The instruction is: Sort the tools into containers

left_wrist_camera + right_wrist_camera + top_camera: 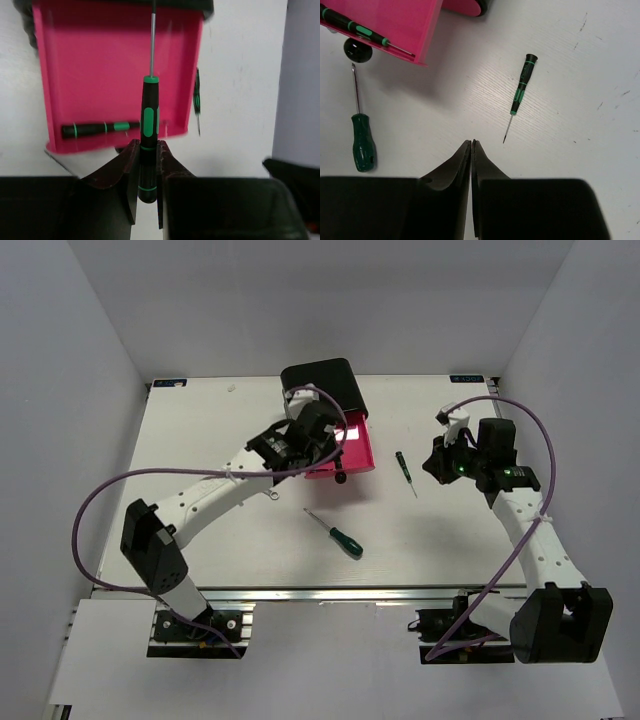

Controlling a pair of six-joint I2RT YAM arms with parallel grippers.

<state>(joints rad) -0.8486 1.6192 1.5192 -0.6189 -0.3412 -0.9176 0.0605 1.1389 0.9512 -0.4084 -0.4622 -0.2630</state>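
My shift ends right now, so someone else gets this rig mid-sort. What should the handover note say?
Left pincer: shut on the held screwdriver, its shaft over the open pink drawer.
Right pincer: shut, empty, above the table.
Done: one black-and-green screwdriver lies in that drawer.
Left: release the held one. Then the thin screwdriver and the green-handled screwdriver, both loose on the table.
A small silver item beside the left arm is probably the wrench, but it is too small to be sure.
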